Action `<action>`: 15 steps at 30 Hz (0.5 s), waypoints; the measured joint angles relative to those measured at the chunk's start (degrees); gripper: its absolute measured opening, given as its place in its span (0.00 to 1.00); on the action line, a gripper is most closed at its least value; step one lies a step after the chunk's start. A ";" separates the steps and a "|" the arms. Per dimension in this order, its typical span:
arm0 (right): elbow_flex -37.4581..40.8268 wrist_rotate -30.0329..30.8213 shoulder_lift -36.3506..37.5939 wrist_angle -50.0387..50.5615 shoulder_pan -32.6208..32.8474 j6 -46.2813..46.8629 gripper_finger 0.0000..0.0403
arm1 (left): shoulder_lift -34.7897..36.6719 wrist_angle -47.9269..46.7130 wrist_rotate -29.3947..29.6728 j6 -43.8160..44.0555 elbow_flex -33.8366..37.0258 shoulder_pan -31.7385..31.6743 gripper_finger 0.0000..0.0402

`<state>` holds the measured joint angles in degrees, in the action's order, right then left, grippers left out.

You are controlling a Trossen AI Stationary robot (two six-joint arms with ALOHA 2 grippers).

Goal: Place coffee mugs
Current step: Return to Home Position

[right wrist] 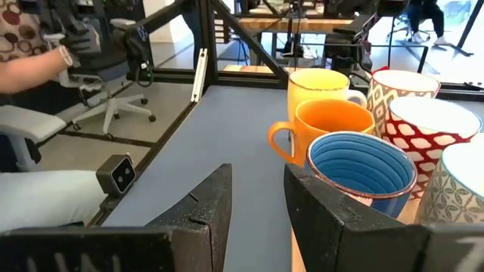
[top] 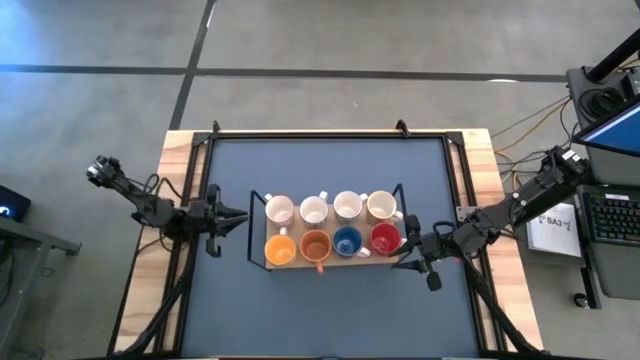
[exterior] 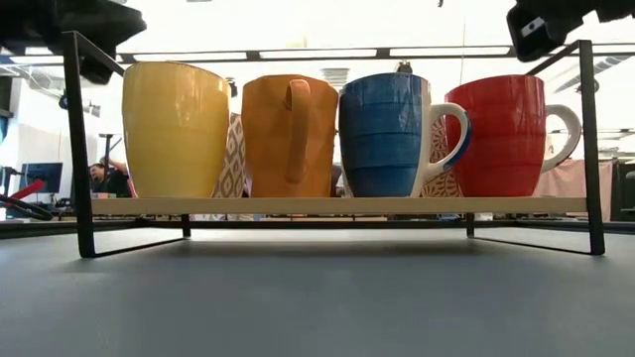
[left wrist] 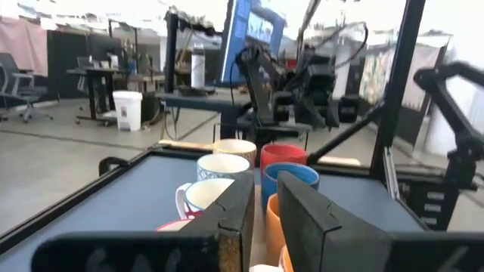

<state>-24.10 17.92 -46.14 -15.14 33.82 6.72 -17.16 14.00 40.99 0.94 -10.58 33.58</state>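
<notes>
Eight coffee mugs stand upright in two rows on a wooden board inside a black wire rack (top: pixel 258 215) at the table's middle. The far row holds white and cream mugs (top: pixel 314 210). The near row holds a yellow-orange mug (exterior: pixel 176 129), an orange one (exterior: pixel 290 137), a blue one (exterior: pixel 385 134) and a red one (exterior: pixel 506 134). My left gripper (top: pixel 240 222) hovers left of the rack, pointing level at it; its fingers (left wrist: pixel 265 204) stand narrowly open with nothing between them. My right gripper (top: pixel 402 258) hovers right of the rack by the red mug, open (right wrist: pixel 257 189) and holding nothing.
The rack sits on a dark mat (top: pixel 330 310) with bare mat on its near and far sides. Black frame rails (top: pixel 455 170) and wooden strips edge the table. A keyboard and screen (top: pixel 610 215) stand off the right edge. A seated person (right wrist: pixel 30 38) shows beyond the table.
</notes>
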 joint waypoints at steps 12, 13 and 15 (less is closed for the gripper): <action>12.37 -1.01 0.12 -22.35 0.00 -0.93 0.28 | 11.88 1.93 -0.04 -3.55 7.23 -0.02 0.11; 13.61 -1.74 0.12 -24.49 0.00 -1.03 0.28 | 12.50 1.89 -0.04 -3.66 7.50 -0.02 0.11; 15.73 -2.04 0.12 -27.55 0.02 0.16 0.28 | 13.71 1.92 -0.04 -3.68 8.33 -0.02 0.11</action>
<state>-8.37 15.88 -46.02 -42.69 33.85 6.88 -3.45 15.91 40.95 -2.74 -2.25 33.56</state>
